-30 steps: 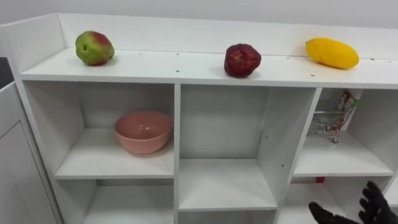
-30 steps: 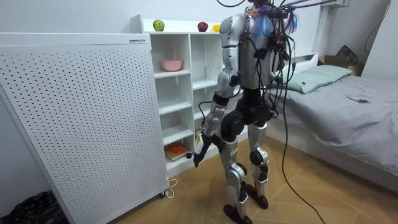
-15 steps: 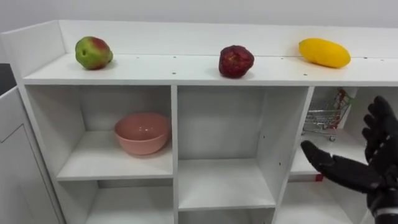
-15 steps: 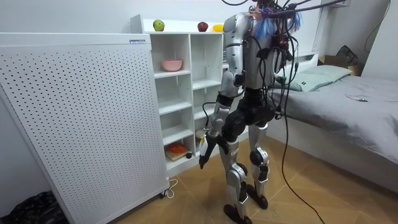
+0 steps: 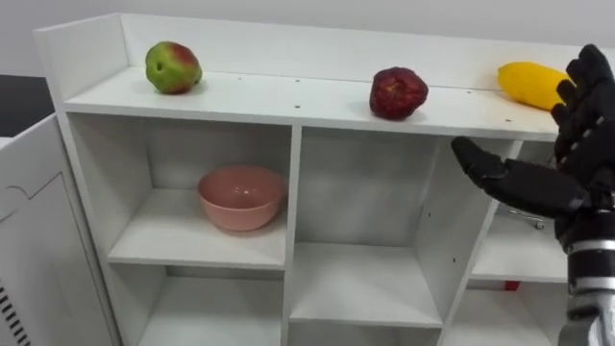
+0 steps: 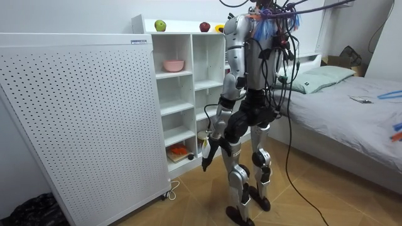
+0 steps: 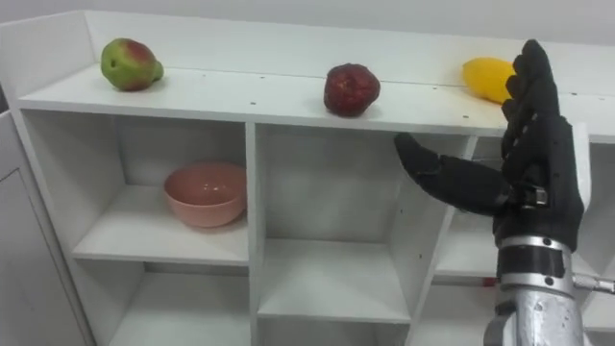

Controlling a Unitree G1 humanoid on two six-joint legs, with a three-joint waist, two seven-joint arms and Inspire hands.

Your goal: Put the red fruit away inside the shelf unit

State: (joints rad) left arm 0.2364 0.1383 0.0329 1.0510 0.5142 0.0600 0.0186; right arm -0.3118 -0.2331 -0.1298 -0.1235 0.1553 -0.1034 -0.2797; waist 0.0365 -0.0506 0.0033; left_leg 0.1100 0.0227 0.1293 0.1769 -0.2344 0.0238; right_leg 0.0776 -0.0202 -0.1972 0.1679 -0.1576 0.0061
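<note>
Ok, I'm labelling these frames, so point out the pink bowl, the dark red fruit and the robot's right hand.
pink bowl [image 5: 241,202], left eye view, on its outer wall.
dark red fruit [image 5: 399,93], left eye view, middle of its front.
right hand [image 7: 541,183], right eye view, on the hand's body below the fingers.

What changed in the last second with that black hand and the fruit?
The right hand rose from the bottom right corner to top-shelf height, open and empty, near the yellow fruit. The green-red fruit, dark red fruit and pink bowl stayed put; their slight shift is the camera's. The left hand hangs low.
</note>
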